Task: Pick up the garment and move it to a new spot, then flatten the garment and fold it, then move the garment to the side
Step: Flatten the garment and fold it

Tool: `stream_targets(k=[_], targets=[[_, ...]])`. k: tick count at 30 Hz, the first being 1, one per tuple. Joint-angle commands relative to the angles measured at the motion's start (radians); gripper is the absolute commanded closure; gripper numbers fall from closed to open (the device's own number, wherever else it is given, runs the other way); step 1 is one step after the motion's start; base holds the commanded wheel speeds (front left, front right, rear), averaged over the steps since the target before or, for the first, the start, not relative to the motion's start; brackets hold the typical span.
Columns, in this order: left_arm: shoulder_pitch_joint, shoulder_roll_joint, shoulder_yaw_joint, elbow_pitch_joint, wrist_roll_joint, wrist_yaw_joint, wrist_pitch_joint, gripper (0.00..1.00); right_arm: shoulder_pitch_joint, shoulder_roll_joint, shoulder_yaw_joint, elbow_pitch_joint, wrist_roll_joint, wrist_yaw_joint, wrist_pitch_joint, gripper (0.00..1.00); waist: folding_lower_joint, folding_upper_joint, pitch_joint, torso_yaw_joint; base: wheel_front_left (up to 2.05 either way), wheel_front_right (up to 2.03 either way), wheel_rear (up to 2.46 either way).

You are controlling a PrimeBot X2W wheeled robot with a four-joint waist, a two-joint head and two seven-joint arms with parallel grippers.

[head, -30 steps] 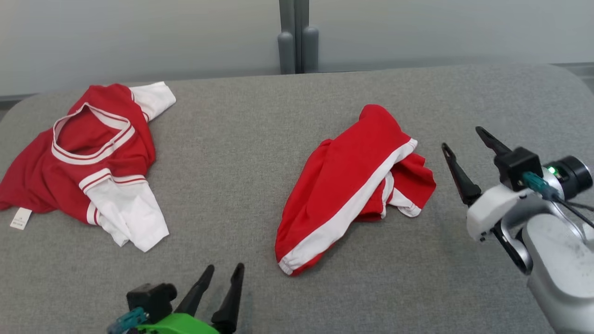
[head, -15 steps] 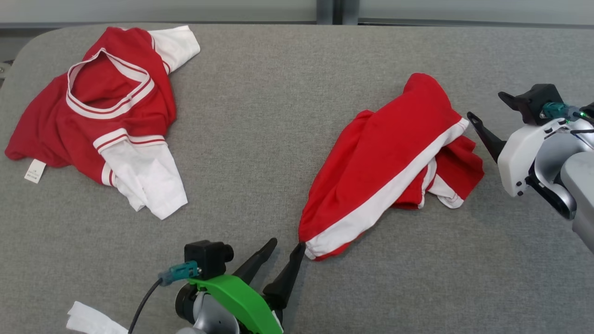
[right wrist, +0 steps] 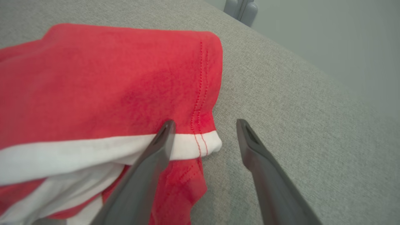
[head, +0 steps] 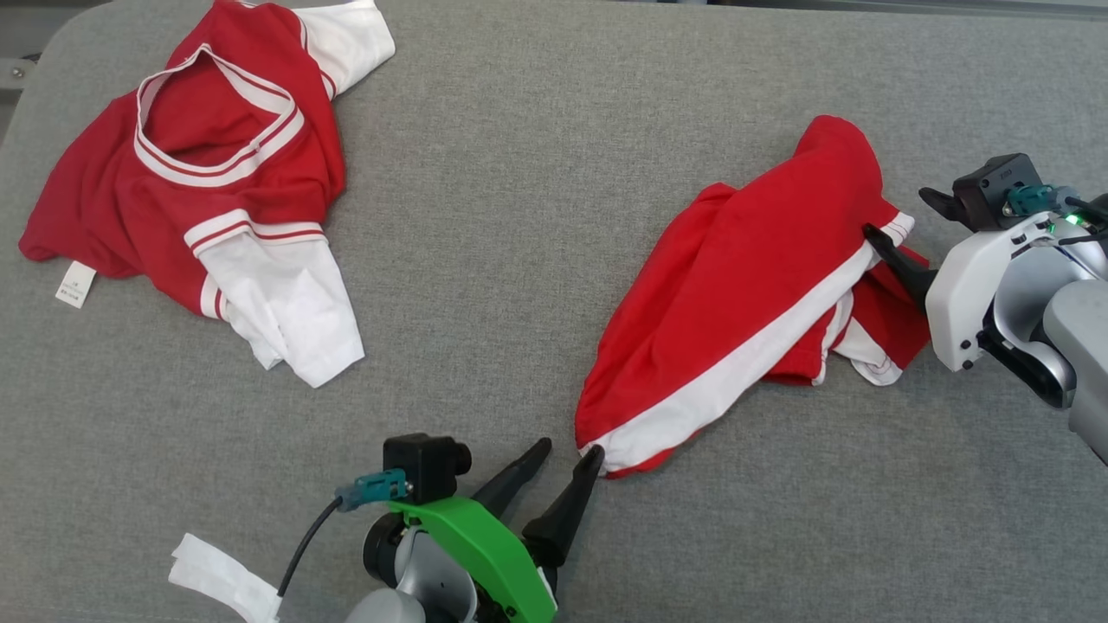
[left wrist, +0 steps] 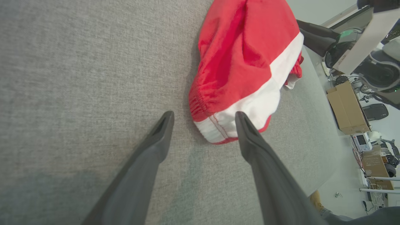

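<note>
Left end effector and right end effector gape wide at crumpled, white-banded red knit garment.

Bright, even light throughout
We see soft shadows below the left gripper; our wrist views bend at the edges, finger bases blurred

Red, white-striped shorts; grey table

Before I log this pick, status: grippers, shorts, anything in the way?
Left gripper open, at near end of shorts. Right gripper open, straddling far corner. Shorts crumpled, on table, not gripped. Shirt well clear, left side.
</note>
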Motion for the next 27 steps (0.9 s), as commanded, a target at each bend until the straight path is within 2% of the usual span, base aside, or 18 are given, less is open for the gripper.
stream_targets(k=[1, 11, 27], targets=[[-0.019, -0.001, -0.006, 0.009, -0.012, -0.004, -0.010, 0.00, -0.013, -0.004, 0.014, 0.008, 0.018, -0.002, -0.011, 0.00, 0.0000, 0.0000, -0.001, -0.002, 0.00, 0.00, 0.00], [-0.040, 0.012, -0.070, 0.020, -0.063, -0.004, -0.026, 0.00, -0.036, -0.014, 0.076, 0.030, 0.070, -0.002, -0.042, 0.00, 0.0000, 0.0000, -0.002, -0.021, 0.00, 0.00, 0.00], [-0.045, 0.026, -0.094, 0.056, -0.089, 0.003, -0.015, 0.00, -0.057, -0.015, 0.147, 0.051, 0.110, -0.002, -0.077, 0.00, 0.0000, 0.0000, -0.010, -0.049, 0.00, 0.00, 0.00]])
